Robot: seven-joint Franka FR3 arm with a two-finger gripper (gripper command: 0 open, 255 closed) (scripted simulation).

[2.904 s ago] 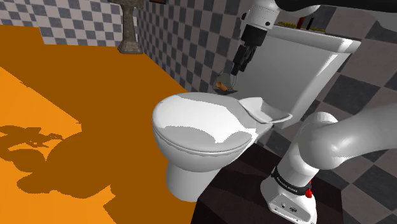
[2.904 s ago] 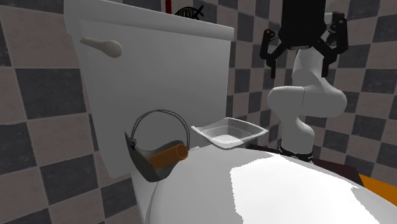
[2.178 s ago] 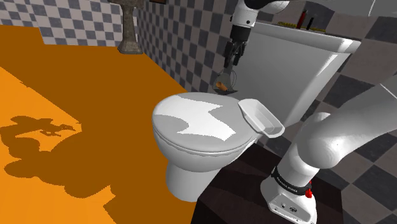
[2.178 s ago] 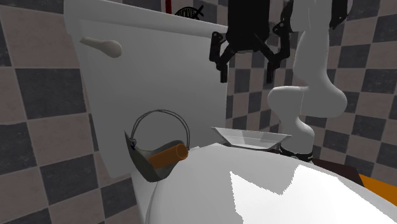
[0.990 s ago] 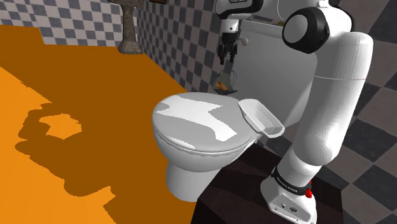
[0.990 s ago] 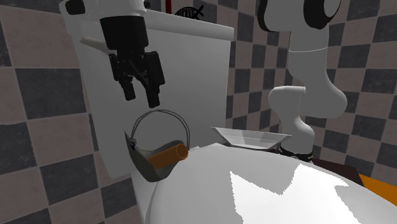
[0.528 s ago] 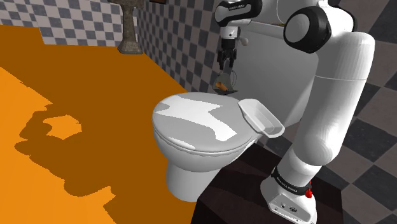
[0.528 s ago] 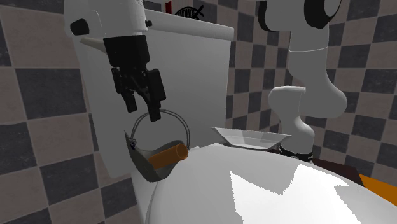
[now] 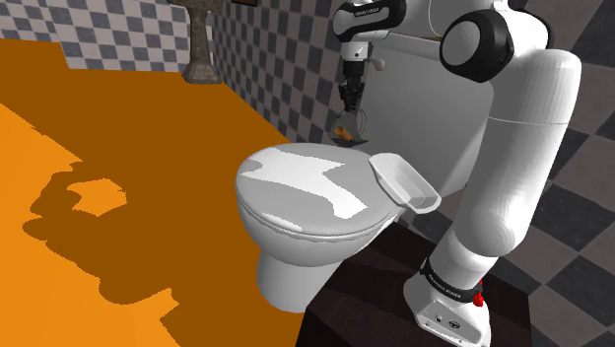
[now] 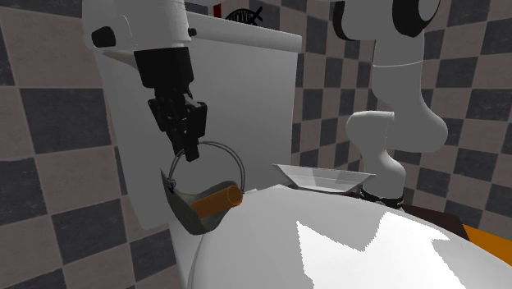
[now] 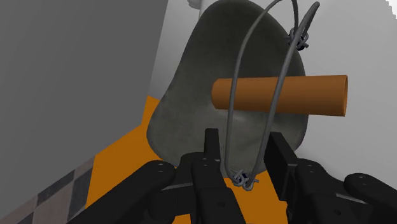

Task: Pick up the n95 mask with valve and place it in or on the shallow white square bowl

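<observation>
Fingers [image 11: 212, 147] stand slightly apart, straddling the thin straps [image 11: 243, 180] without clamping them. Below them spreads the white toilet [image 9: 296, 192]; the shallow square bowl [image 9: 406, 183] rests on its seat edge, well apart from the fingers; the grey mask [image 11: 184, 95] (orange valve [image 11: 280, 95] facing out) sits just beneath them. Closing on such thin strands alone could let the straps slip free, or leave the cup swinging and dropping short of the bowl. The arm [image 9: 517, 138] rises tall, the hand pointing steeply down.

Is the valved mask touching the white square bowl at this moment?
Apart. The second exterior view shows the mask and the bowl with a stretch of white toilet between them.
</observation>
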